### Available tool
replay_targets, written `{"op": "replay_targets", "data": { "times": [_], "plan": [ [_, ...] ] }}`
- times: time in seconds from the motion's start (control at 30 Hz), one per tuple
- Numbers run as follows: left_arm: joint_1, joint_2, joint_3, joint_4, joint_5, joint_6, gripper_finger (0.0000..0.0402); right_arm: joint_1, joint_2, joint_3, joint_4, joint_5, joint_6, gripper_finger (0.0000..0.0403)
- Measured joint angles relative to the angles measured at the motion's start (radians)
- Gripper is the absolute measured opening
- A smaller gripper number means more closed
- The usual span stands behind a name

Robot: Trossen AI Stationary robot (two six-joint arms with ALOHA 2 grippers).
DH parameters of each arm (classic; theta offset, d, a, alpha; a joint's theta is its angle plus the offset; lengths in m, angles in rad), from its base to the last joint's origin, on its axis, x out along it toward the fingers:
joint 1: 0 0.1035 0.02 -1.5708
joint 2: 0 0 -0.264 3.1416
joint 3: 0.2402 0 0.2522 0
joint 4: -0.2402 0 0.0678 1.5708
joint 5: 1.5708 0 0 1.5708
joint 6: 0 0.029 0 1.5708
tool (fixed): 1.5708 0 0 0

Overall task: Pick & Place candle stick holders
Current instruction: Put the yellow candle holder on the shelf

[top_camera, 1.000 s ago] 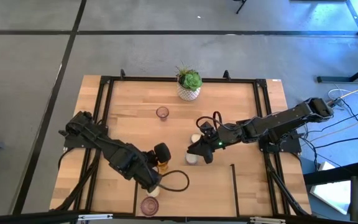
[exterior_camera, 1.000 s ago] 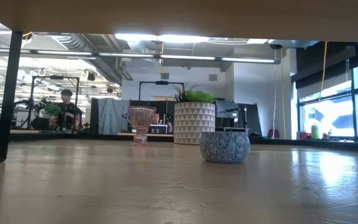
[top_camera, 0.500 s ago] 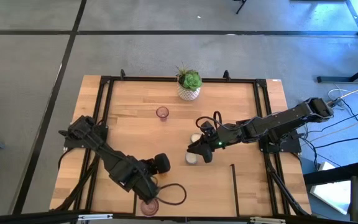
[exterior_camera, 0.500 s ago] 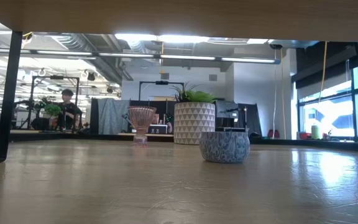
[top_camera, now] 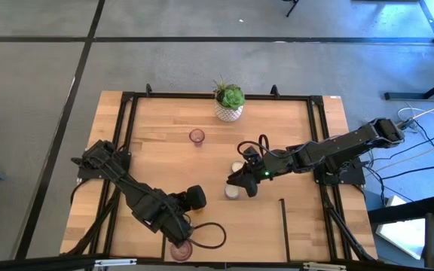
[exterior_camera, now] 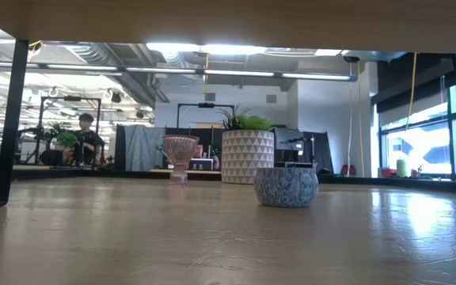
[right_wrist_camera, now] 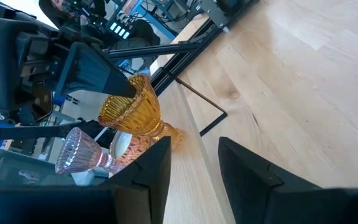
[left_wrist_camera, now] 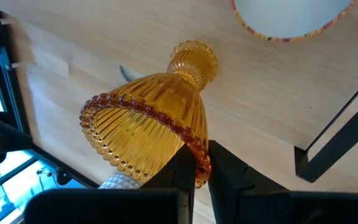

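Observation:
The amber glass candle stick holder (left_wrist_camera: 151, 118) is held up near the table's near edge, its foot (right_wrist_camera: 168, 133) well above the wood. My left gripper (left_wrist_camera: 202, 160) is shut on its rim; in the high view that gripper (top_camera: 178, 229) hides it. Below it stand a pink glass holder (right_wrist_camera: 81, 150) and a cream one (left_wrist_camera: 284, 15). Another pink holder (top_camera: 196, 136) stands toward the far left. Two cream holders (top_camera: 236, 167) (top_camera: 232, 192) sit mid-table by my right gripper (top_camera: 237, 184), which is open with nothing between its fingers. My left gripper pinches the amber holder's beaded rim (left_wrist_camera: 196, 157) between its two fingers, one finger inside the cup and one outside. The fingers come steeply from above, slanting down. The holder is about upright in the air.
A green plant in a white patterned pot (top_camera: 229, 103) stands at the far edge. A black cable loop (top_camera: 211, 235) lies by my left gripper. A black line (top_camera: 283, 220) marks the wood at the near right. Black frame rails run along the table's sides.
My left gripper has carried the amber holder toward the table's near edge and down, above the pink holder there. For the last half second it has kept still.

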Motion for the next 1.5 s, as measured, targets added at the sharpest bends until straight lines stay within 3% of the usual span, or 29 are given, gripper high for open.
{"op": "replay_targets", "data": {
  "times": [1.5],
  "plan": [
    [-0.018, 0.0, 0.0, 0.099, -0.028, -0.039, 0.0036, 0.0, 0.0, 0.0, 0.0, 0.053, 0.0, 0.0138]
  ]
}}
